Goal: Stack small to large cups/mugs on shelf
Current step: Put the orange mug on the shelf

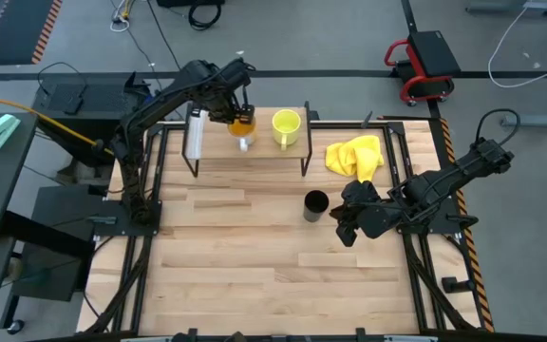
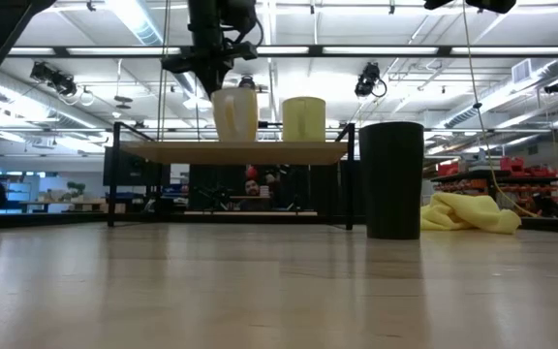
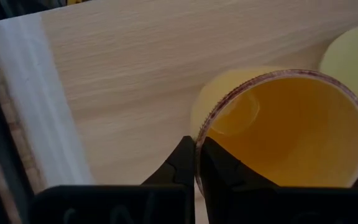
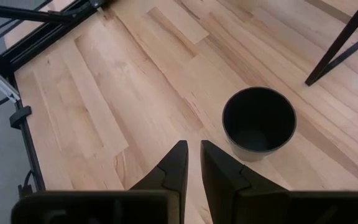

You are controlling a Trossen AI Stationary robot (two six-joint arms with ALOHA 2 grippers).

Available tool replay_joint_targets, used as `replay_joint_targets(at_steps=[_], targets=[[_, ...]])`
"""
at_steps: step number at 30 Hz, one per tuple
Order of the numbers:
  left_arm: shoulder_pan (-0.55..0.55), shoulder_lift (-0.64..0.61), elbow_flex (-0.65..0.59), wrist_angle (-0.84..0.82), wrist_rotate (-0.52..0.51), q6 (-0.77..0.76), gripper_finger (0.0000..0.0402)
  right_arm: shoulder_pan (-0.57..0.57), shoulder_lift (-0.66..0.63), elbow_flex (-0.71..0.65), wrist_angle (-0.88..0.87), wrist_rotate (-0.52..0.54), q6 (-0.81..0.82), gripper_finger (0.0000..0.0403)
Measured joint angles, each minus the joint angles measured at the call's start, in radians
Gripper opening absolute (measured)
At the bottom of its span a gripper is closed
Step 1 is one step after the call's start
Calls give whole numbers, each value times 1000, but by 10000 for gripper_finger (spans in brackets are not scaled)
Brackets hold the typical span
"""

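Clamped on the rim of the orange-inside mug (image 3: 284, 130), the left pincer (image 3: 196, 163) has one finger inside the wall and one outside, pinched together on it; that mug stands on the shelf (image 1: 215, 152), its base seemingly down on the light top in the low view, though contact cannot be told for certain; just beside it, toward the right arm's side, stands the yellow-green mug (image 1: 285, 124), upright, close to but apart from the first in the low view.

Off the shelf, the black cup (image 1: 315, 205) stands upright on the bench (image 1: 254, 256), mouth up, in front of the shelf's right legs; this is the relation that matters for the coming move; the right pincer (image 1: 346, 226) waits high over the bench just beside it, on the side away from the left arm, its fingers nearly together with a narrow gap and holding nothing; in the right wrist view the cup's open mouth lies ahead of the fingertips and a little to one side, so the right arm is clearly the nearer one for it, and the fingers would likely need to spread before taking its rim.

Farther out, a yellow cloth (image 1: 355, 156) lies crumpled on the bench beside the shelf's right end, clear of the black cup.
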Motion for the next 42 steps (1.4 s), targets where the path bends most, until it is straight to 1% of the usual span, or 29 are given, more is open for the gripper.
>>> replay_joint_targets(at_steps=[17,32,42], targets=[[0,2,0,56,26,35,44,0,0,0,0,0,8,50],[0,2,0,77,33,34,100,0,0,0,0,0,27,50],[6,-39,1,72,36,34,119,0,0,0,0,0,27,50]])
